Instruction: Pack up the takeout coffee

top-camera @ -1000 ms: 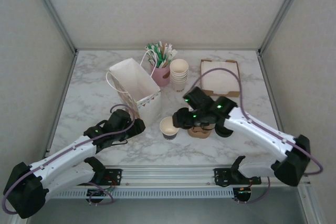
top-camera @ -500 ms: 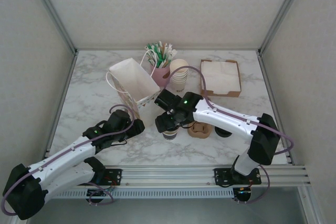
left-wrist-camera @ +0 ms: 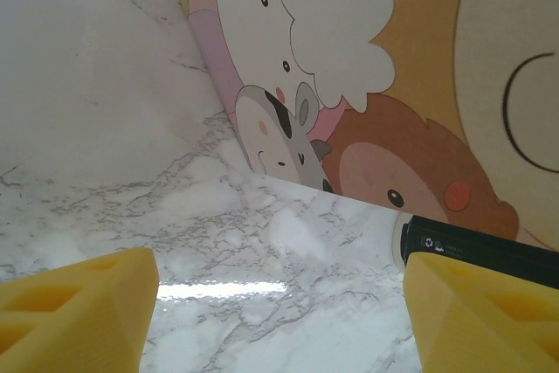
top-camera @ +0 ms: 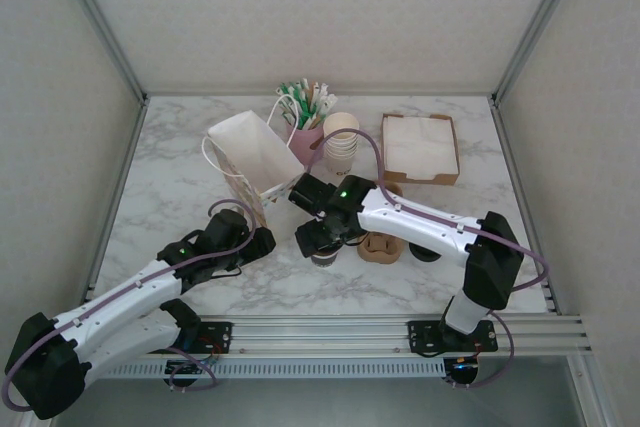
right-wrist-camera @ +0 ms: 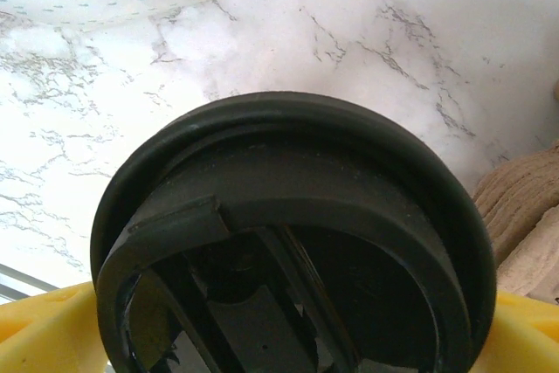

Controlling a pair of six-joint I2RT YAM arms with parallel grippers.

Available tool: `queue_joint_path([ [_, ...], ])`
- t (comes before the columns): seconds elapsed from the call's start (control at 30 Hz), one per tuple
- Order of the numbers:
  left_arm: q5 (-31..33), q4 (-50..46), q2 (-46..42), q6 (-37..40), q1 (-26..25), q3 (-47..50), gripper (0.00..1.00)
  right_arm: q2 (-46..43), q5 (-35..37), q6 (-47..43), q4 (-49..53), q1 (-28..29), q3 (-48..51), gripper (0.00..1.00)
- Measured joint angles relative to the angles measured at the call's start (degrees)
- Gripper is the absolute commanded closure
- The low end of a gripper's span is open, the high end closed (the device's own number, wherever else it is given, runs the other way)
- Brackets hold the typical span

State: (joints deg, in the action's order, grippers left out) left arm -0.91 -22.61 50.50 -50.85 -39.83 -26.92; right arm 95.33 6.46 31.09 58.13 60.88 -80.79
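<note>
**Right arm swung left over the cup**

Since a second ago, the right gripper point(top-camera: 320, 240) has been carried over the takeout coffee point(top-camera: 323, 259), which is crowded between the paper bag point(top-camera: 262, 162) and the cardboard carrier point(top-camera: 380, 247). From above the cup is mostly hidden. At the wrist its black lid point(right-wrist-camera: 297, 216) is seen between yellow fingertips; whether it is pinched cannot be told. The left gripper point(left-wrist-camera: 279, 303) is held spread beside the bag.

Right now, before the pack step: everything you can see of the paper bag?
The paper bag is white paper with thin white cord handles. One face is finely dotted; the left wrist view shows another printed with cartoon cow, sheep and bear. It stands on the marble table, left of centre, the pink straw cup just behind its right corner. The left gripper sits open near its base; contact unclear.
</note>
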Motion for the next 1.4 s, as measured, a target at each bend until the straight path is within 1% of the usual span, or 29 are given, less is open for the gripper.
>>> queue_joint_path([
  [0.77, 0.0, 0.0, 0.0, 0.0, 0.0, 0.0, 0.26, 0.46, 0.04, 0.2, 0.15, 0.17, -1.16, 0.01],
  [0.87, 0.0, 0.0, 0.0, 0.0, 0.0, 0.0, 0.26, 0.46, 0.94, 0.33, 0.35, 0.2, -1.2, 0.01],
  [1.1, 0.0, 0.0, 0.0, 0.0, 0.0, 0.0, 0.26, 0.46, 4.35, 1.66, 2.69, 0.2, -2.43, 0.04],
  [1.23, 0.0, 0.0, 0.0, 0.0, 0.0, 0.0, 0.26, 0.46, 4.52, 1.7, 2.71, 0.2, -2.78, 0.04],
  [1.4, 0.0, 0.0, 0.0, 0.0, 0.0, 0.0, 0.26, 0.46, 4.5, 1.66, 2.12, 0.2, -2.78, 0.09],
])
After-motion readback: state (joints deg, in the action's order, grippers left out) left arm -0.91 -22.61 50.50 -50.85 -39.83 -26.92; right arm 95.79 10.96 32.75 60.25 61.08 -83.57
